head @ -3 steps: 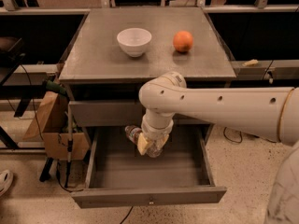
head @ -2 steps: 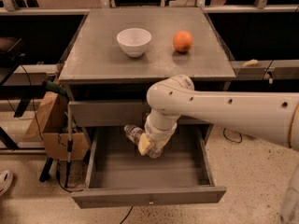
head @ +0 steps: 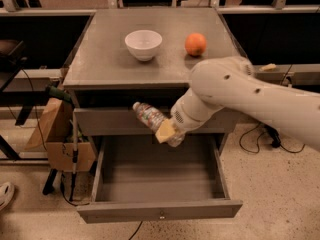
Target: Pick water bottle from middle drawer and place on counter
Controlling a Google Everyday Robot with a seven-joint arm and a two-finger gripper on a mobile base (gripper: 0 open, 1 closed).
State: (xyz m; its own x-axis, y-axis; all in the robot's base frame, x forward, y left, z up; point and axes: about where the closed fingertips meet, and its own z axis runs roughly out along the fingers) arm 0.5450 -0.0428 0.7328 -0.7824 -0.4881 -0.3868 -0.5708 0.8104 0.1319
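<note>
The water bottle (head: pixel 149 116) is a slim clear bottle with a reddish mottled label and pale cap pointing up-left. My gripper (head: pixel 167 132) is shut on its lower end and holds it tilted in the air, above the open middle drawer (head: pixel 160 211) and in front of the closed upper drawer front. The drawer's bare grey inside shows nothing in it. The counter (head: pixel 100 61) lies just above and behind the bottle. My white arm reaches in from the right.
A white bowl (head: pixel 143 44) and an orange fruit (head: pixel 195 44) stand on the counter's far half. A cardboard box (head: pixel 60 144) and cables sit on the floor left of the cabinet.
My gripper has lifted the water bottle up out of the drawer and a little to the right; it now hangs at the height of the upper drawer front.
</note>
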